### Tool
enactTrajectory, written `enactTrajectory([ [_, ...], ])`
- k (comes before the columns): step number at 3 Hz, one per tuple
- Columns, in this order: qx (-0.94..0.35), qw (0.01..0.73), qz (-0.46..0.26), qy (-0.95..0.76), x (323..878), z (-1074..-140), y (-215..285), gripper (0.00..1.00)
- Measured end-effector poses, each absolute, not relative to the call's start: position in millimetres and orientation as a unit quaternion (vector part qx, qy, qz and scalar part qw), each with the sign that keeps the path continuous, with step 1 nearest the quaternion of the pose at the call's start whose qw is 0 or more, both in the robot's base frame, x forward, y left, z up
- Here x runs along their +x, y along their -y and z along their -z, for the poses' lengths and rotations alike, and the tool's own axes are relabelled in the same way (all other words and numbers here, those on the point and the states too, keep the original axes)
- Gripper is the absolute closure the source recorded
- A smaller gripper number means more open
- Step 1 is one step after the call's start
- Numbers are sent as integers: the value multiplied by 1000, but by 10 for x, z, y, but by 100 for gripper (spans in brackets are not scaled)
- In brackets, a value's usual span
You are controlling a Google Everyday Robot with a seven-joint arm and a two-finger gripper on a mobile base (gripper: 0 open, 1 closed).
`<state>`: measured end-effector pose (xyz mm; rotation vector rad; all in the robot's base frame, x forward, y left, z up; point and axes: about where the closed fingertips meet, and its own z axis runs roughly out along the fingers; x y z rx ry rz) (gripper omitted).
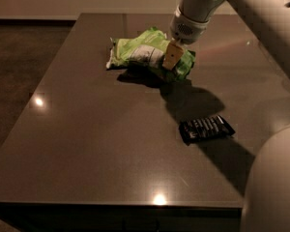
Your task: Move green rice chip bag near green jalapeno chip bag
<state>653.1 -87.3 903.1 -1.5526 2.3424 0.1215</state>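
Note:
The green rice chip bag (137, 52) is a large lime-green wrinkly foil bag with a white label panel. It hangs a little above the dark table (96, 144) at the back centre and casts a shadow beneath it. My gripper (174, 62) comes down from the upper right and is letting go of the bag's right part, with one tan finger (172, 56) in front of the foil. The bag's right end (186, 64) looks darker, in the arm's shadow. The green jalapeno chip bag does not show in this view.
A black snack bag (206, 128) with white print lies on the table right of centre, in front of the gripper. The arm's white body (275, 178) fills the lower right corner. The table's left edge borders dark floor (14, 81).

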Motion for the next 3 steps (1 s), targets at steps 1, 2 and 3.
enactTrajectory([
  [1, -545, 165, -43, -821, 6549, -9010, 852, 5],
  [2, -545, 165, -44, -821, 6557, -8998, 846, 0],
  [3, -545, 165, -44, -821, 6557, -8997, 846, 0],
])
